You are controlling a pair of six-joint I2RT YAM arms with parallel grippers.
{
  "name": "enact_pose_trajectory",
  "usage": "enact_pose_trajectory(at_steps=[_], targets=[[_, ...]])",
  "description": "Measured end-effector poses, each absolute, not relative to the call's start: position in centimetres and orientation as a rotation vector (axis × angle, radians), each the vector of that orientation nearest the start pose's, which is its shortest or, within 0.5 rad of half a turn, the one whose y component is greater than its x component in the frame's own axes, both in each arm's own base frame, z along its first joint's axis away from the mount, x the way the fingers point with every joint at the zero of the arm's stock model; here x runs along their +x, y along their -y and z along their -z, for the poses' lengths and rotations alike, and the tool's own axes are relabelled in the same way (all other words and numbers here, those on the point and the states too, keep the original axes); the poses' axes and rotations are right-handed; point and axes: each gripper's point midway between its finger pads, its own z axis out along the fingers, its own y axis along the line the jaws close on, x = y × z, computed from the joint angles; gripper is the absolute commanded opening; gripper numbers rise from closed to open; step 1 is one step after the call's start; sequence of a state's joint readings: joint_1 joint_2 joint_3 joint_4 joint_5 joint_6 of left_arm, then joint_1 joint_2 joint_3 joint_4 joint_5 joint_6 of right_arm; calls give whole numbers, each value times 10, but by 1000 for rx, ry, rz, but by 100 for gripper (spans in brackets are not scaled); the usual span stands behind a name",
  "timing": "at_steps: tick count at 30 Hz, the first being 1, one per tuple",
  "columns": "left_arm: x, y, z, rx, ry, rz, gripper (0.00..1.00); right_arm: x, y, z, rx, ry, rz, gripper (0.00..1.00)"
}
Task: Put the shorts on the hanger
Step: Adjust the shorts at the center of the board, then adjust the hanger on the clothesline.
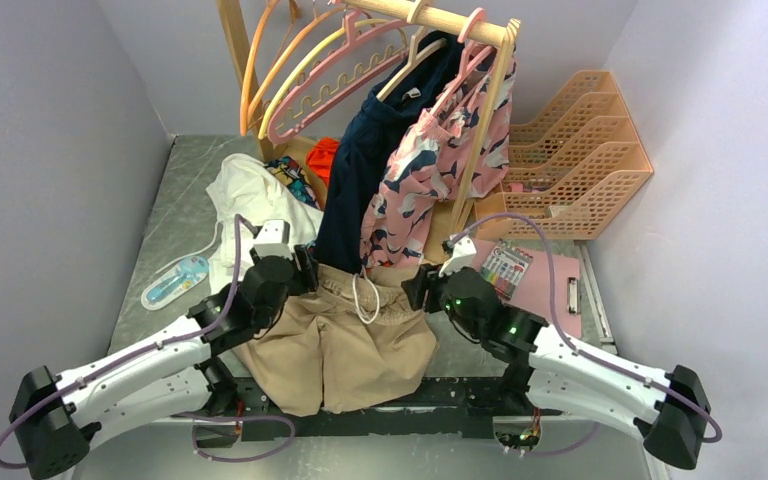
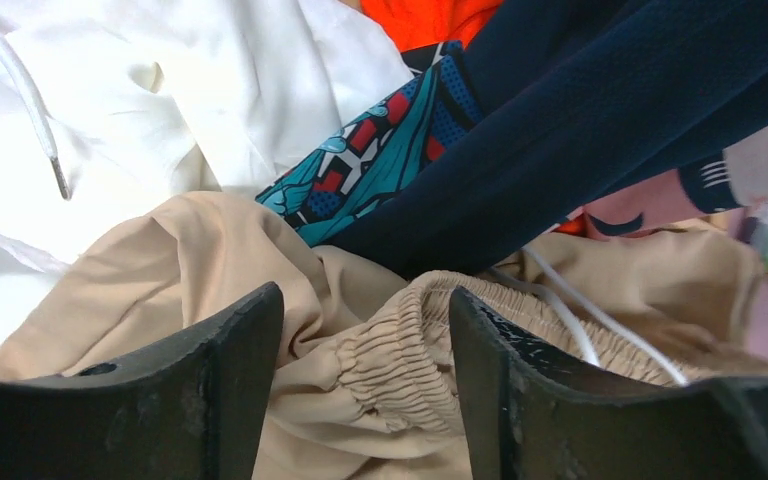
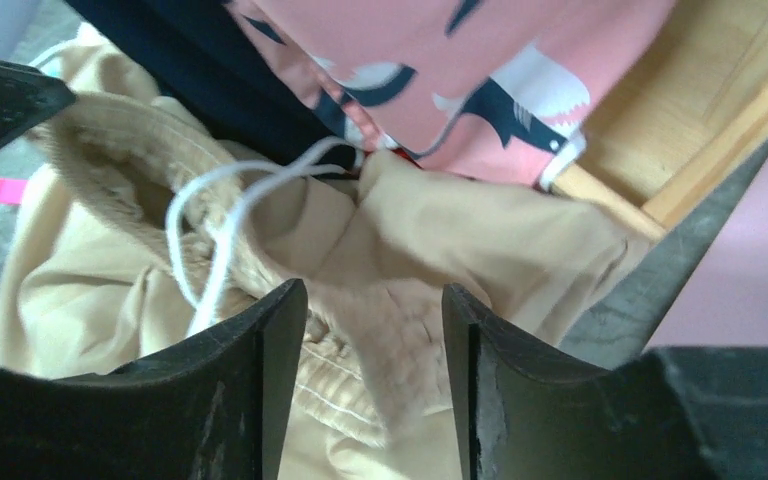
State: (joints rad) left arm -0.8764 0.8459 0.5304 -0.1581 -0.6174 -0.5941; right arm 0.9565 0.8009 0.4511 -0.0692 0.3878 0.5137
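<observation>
The shorts [image 1: 345, 345] lie flat on the near middle of the grey, marbled counter [image 1: 175, 200], legs toward the near edge. The soft tan cloth is creased, the elastic waistband is gathered into fine ribs, and a white drawstring [image 1: 365, 295] loops over it. The far edge of the waistband is partly hidden under the hanging navy garment [image 1: 360, 170] and the pink, navy and white patterned garment [image 1: 430, 170]. The left tool [image 1: 305, 268] sits at the waistband's left corner and the right tool [image 1: 415, 288] at its right corner. In each wrist view the dark, scuffed fingers stand moderately apart, with bunched waistband lying in the gap. The cloth looks loose rather than pinched, though the lower part of the gap is cut off by the frame. The pink hanger [image 1: 335, 85], smooth plastic with a scalloped lower bar, hangs on the wooden rack [image 1: 440, 18] at the far side. It is beside an orange hanger [image 1: 255, 70] and a yellow hanger [image 1: 300, 70], and the hook tops run out of frame. A crumpled white garment [image 1: 250, 195] lies far left, half covering a teal patterned cloth [image 2: 380, 150]. A small blue-and-white packet [image 1: 173, 280], too small to identify, lies at the left. Peach latticed trays [image 1: 580, 165] stand far right, with a pink board [image 1: 535, 285] near them.
</observation>
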Motion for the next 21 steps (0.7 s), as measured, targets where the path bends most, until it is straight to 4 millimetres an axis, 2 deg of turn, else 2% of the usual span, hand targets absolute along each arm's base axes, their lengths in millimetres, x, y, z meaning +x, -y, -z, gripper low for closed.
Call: enact_pose_trajectory(at_steps=[1,2,4,7,10,13,15,18,21], targets=[[245,167,-159,-104,-1966,344,75,207,-215,-150,-199,-1983,-592,64],[243,167,-162,-105,-1968,355,91,206,-216,-159,-210,-1970,-612,67],[239,165,-172,-108,-1967,375,100,202,-219,-175,-237,-1948,-647,72],[233,161,-195,-124,-1957,412,100,193,-224,-204,-306,-1913,-705,74],[228,154,-229,-141,-1923,437,100,185,-228,-235,-385,-1871,-751,74],[227,139,-273,-158,-1838,429,99,179,-230,-273,-441,-1794,-791,73],[229,127,-307,-141,-1753,389,99,178,-230,-291,-458,-1743,-804,72],[238,114,-352,-94,-1634,297,99,179,-232,-296,-473,-1718,-798,71],[260,112,-391,-51,-1580,187,99,182,-241,-286,-509,-1740,-794,70]])
